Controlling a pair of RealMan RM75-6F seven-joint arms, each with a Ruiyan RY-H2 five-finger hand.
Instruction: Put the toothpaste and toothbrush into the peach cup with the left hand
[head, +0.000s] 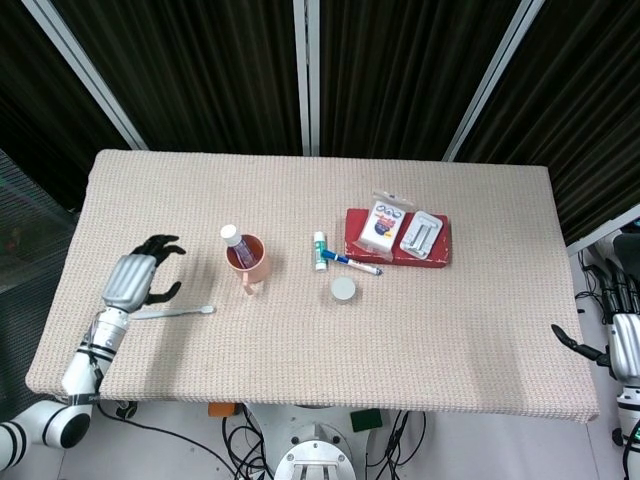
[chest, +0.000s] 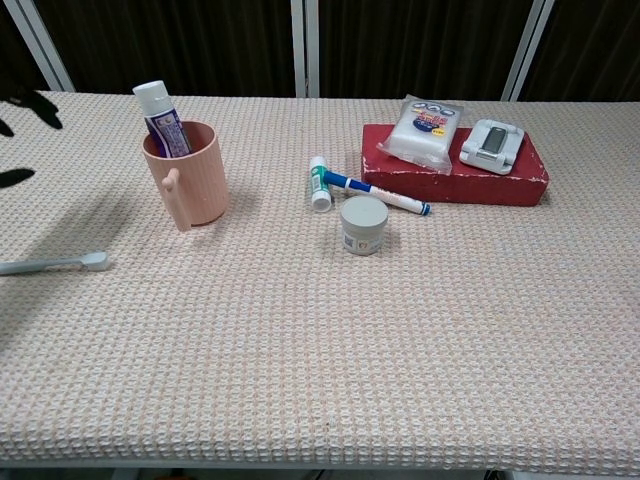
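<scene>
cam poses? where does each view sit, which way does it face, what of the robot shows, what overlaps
Head view: high above the near table edge, looking steeply down on the whole table. Shows the left robot hand, open near the toothbrush, and the right robot hand off the table's right corner.
Chest view: low at the near edge, facing across the tabletop toward the curtains. Only dark fingertips at the left border.
Shared: cup holding the toothpaste, toothbrush, jar, pen, red box.
</scene>
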